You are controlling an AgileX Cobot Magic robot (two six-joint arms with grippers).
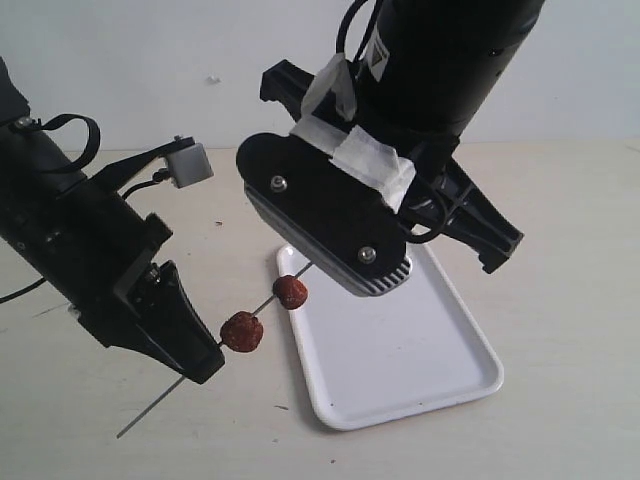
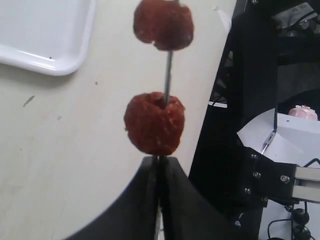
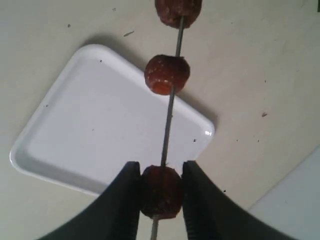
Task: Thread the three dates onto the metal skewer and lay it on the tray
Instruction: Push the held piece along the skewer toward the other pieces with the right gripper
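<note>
**Speaker 1:** What does the left arm look like?

**Speaker 2:** The matte black, boxy left arm (image 1: 80,240) narrows to a wedge-shaped black left gripper (image 1: 208,362). A small light-grey box (image 1: 190,162) is fixed to a thin black bracket, and a looped black cable (image 1: 65,125) shows near it.

**Speaker 1:** And the right?

**Speaker 2:** The thick black cylindrical right arm (image 1: 450,60) is wrapped in strips of white tape (image 1: 365,150). Its rounded black plate (image 1: 320,215) carries two silver screws (image 1: 278,183) and a ribbed grey rim (image 1: 385,282). The right gripper (image 3: 160,167) has two smooth, tapered black fingers (image 3: 122,205).
</note>
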